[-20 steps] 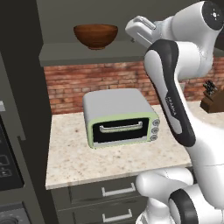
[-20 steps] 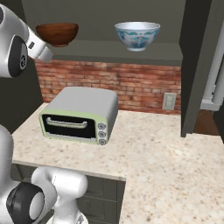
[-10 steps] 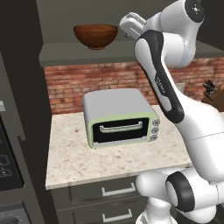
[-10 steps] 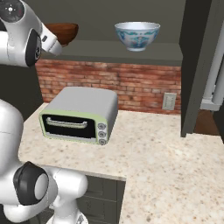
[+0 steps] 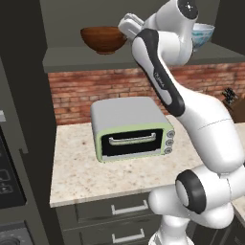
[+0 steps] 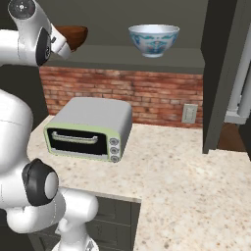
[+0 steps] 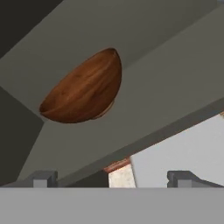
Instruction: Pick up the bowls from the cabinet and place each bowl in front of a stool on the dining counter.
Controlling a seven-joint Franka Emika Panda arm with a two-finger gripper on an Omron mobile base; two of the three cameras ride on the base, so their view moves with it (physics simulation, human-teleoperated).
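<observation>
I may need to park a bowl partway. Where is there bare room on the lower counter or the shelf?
The counter is bare right of the toaster oven, out to the cabinet side panel. The shelf has a free stretch between the wooden bowl and the white bowl. The wooden bowl's end is crowded by the open gripper.

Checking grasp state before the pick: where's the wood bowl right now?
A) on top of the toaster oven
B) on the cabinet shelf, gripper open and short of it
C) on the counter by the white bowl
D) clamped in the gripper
B: the wood bowl sits on the cabinet shelf, and the gripper is open with its fingertips apart and clear of the bowl.
</observation>
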